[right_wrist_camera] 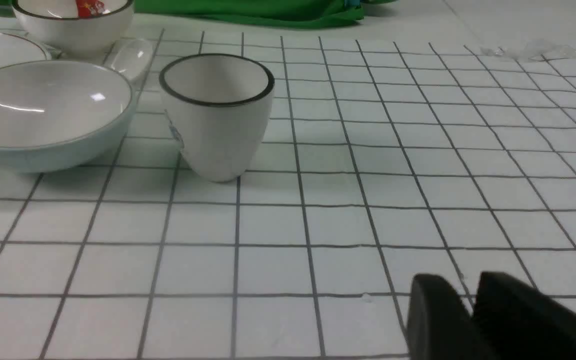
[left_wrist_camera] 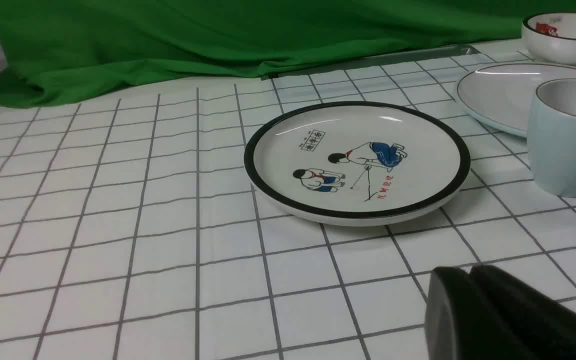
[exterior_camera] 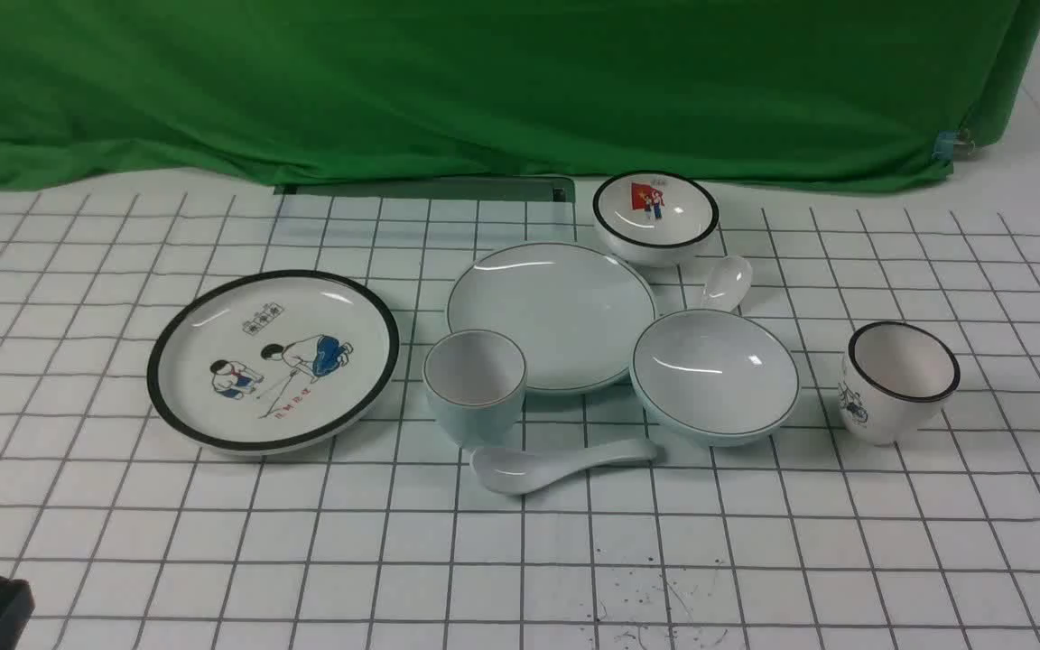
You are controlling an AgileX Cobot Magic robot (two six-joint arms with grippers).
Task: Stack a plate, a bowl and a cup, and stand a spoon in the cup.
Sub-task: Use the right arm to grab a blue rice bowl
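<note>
left gripper [left_wrist_camera: 469,272] closed, empty — spoon [exterior_camera: 556,462] before cup [exterior_camera: 473,397], plate [exterior_camera: 565,307], bowl [exterior_camera: 715,375] unstacked

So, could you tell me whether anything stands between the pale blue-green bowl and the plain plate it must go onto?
Nothing visible does: the bowl sits right beside the plate, on its right, with no dish between them.

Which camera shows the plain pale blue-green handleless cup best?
The front view: the plain pale blue-green handleless cup shows whole, with its inside visible. The left wrist view crops the cup at the picture's edge; the right wrist view misses it.
</note>
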